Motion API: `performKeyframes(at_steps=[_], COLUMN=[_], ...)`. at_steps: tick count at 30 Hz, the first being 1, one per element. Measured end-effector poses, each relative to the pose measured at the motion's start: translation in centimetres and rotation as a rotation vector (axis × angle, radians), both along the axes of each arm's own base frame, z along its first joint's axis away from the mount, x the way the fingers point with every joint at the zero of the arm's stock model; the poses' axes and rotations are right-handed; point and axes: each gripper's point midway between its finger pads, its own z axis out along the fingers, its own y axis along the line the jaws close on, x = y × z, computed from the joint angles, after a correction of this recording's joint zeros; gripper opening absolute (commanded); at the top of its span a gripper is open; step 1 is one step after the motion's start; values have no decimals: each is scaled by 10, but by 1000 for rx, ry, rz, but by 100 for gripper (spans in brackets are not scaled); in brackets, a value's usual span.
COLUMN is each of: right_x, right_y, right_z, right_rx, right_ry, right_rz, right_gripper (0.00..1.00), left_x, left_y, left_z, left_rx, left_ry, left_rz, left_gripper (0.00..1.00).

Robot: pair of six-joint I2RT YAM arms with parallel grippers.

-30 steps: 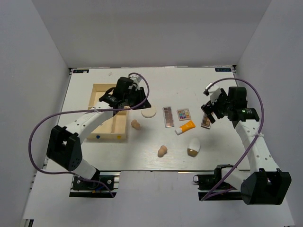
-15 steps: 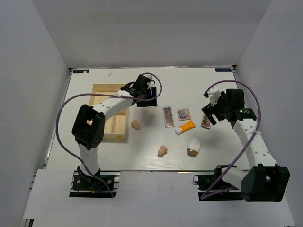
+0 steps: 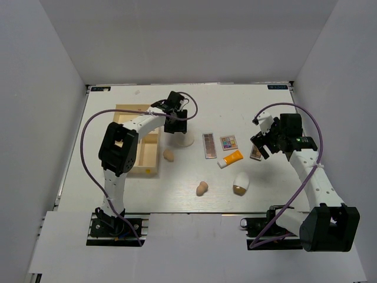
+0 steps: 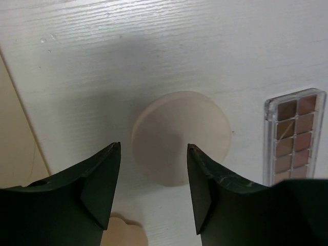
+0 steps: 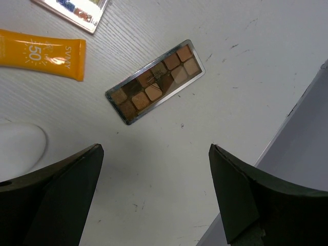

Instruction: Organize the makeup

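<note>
Step in hand, my read: start of sorting, both arms lining up for a first pick; all makeup I can see lies on the table (image 3: 283,106), none in the box (image 3: 154,160).

Left gripper (image 4: 152,148) hangs over the puff (image 4: 179,136), jaws spread, gripping nothing; the puff lies flat just right of the box, roughly centred in the jaw gap but a bit to the right finger's side. Next move probably calls for a straight drop, closing across the disc's rim (it's thin, so low contact), then a short carry left into a compartment.

Right gripper (image 5: 155,148) is also spread wide and empty, above the right palette (image 5: 155,82); the palette lies diagonal to the jaws, so the wrist likely needs a turn before pinching its long edges.

Top view only: the whole layout; two sponges (image 3: 168,155) near the box and lower middle, the egg (image 3: 240,184), the mid palette (image 3: 208,145), the square palette (image 3: 228,142) and the tube (image 3: 231,158) in a cluster between the arms; jaw gaps are too small to judge there.

Wrist views only: both jaw openings are plain; left wrist shows puff-to-finger alignment and a sponge peeking in at the bottom edge; right wrist shows the palette's angle, the "50" print on the tube and the table edge close on the right.
</note>
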Motion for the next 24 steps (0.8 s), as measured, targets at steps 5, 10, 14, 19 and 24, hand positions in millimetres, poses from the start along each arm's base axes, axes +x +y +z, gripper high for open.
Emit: performKeyframes(at_steps=[5,10,14,19,24], right_x=[0,0,0,0,0], right_y=[1,1,1,1,1], right_z=[0,0,0,-1,-1], right_rx=[1,1,1,1,1], right_ry=[1,1,1,2,2], right_rz=[4,4,3,3,4], right_gripper=[89,89,89,89,89], left_x=[0,-8,-16,-16,-16], left_y=[7,2,-1,1,1], left_z=[-13,-21,-26,-32,-32], left_rx=[5,-26,-48,-57,-62], left_ry=[34,73,100,99,96], left_rz=[-8,-48,-74,-79,-79], left_gripper=[59,54,44,31,24])
